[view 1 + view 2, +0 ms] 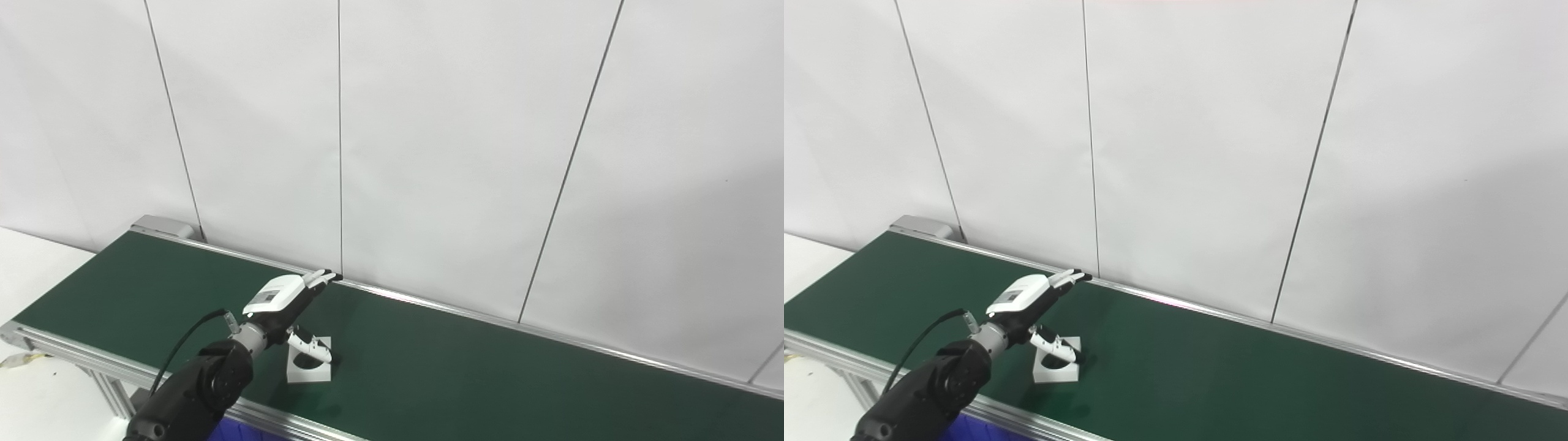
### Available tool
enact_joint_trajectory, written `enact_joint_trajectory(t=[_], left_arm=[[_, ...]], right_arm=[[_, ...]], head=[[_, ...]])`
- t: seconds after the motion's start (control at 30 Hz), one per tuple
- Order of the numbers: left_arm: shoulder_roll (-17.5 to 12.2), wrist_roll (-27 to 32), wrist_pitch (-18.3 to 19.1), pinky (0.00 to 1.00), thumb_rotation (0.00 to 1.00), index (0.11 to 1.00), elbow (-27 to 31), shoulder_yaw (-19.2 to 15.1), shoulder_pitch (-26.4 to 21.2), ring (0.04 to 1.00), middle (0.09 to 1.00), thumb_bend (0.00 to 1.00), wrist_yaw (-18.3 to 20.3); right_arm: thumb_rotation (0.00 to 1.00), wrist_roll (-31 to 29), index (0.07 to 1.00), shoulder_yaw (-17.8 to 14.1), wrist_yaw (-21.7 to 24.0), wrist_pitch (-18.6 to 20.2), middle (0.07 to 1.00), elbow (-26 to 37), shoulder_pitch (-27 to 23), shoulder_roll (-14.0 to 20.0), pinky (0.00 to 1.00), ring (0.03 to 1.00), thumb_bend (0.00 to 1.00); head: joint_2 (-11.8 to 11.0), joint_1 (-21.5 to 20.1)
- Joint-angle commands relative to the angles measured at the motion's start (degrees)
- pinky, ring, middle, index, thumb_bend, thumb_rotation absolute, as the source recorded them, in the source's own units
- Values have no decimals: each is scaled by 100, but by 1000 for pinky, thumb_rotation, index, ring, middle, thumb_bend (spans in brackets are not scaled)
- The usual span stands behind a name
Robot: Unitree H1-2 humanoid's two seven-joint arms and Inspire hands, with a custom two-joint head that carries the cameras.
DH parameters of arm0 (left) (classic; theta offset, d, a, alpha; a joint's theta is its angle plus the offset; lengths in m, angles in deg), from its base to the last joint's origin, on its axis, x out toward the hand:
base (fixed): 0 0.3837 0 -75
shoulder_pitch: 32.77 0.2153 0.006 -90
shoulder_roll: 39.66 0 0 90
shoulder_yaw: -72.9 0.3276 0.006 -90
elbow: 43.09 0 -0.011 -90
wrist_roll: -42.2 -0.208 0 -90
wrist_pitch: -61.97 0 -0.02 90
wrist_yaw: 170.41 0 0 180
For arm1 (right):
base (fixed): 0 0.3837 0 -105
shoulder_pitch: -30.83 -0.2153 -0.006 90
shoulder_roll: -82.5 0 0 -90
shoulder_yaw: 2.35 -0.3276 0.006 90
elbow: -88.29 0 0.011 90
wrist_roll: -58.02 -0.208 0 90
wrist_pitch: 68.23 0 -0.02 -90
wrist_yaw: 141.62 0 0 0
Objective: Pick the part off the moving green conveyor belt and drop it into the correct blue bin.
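A small white square part (310, 370) with a round dark hole lies flat on the green conveyor belt (459, 367), near its front rail. It also shows in the right eye view (1057, 369). My left hand (288, 300) hovers over the part, open, fingers stretched toward the wall and thumb (311, 346) pointing down over the part's hole. I cannot tell whether the thumb touches the part. The hand holds nothing. My right hand is not in view.
A strip of a blue bin (236, 430) shows below the belt's front rail at the bottom edge. The silver front rail (73, 352) and back rail (429, 303) border the belt. A white panelled wall (429, 153) stands right behind.
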Motion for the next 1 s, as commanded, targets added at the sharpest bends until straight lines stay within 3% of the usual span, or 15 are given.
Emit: enact_joint_trajectory(t=[0.0, 0.17, 0.47, 0.63, 0.73, 0.8, 0.87, 0.9, 0.97], left_arm=[[-199, -53, 99, 1000, 292, 967, 143, 22, -152, 1000, 1000, 964, 48], [-204, -61, 95, 1000, 275, 959, 200, 204, -19, 1000, 1000, 978, 156], [-146, 220, 253, 1000, 269, 947, 631, 421, 159, 1000, 1000, 996, 895], [11, 143, 236, 985, 200, 930, 554, 416, 252, 979, 986, 954, 643], [167, 16, 74, 875, 126, 898, 392, 402, 279, 917, 937, 901, 157], [274, -53, -45, 772, 20, 835, 263, 407, 276, 826, 852, 764, -180], [376, -43, -211, 743, 8, 805, 107, 394, 258, 797, 822, 702, -508], [415, -49, -281, 674, 3, 748, 48, 385, 251, 742, 771, 624, -645], [460, -103, -438, 618, 0, 703, -47, 383, 234, 694, 728, 570, -911]], right_arm=[[0, -15, 803, -6, -73, -337, 804, 134, -18, -28, 700, 788, 795], [0, 8, 801, -7, -87, -373, 800, 137, -22, -14, 705, 786, 793], [0, 13, 801, -22, -83, -322, 802, 180, -3, -27, 711, 788, 797], [0, 43, 800, -13, -85, -283, 801, 240, 20, -47, 697, 783, 794], [0, 27, 801, -15, -75, -272, 804, 255, 29, -55, 705, 786, 791], [0, 25, 798, -16, -71, -256, 801, 272, 37, -61, 697, 782, 791], [0, 38, 798, -12, -70, -242, 801, 293, 48, -64, 697, 782, 790], [0, 50, 800, -9, -71, -239, 801, 299, 51, -64, 697, 782, 788], [0, 41, 801, -8, -66, -243, 802, 309, 60, -70, 700, 784, 787]], head=[[11, -10], [31, -19], [56, -35], [71, -61], [89, -71], [94, -72], [98, -80], [99, -81], [102, -84]])
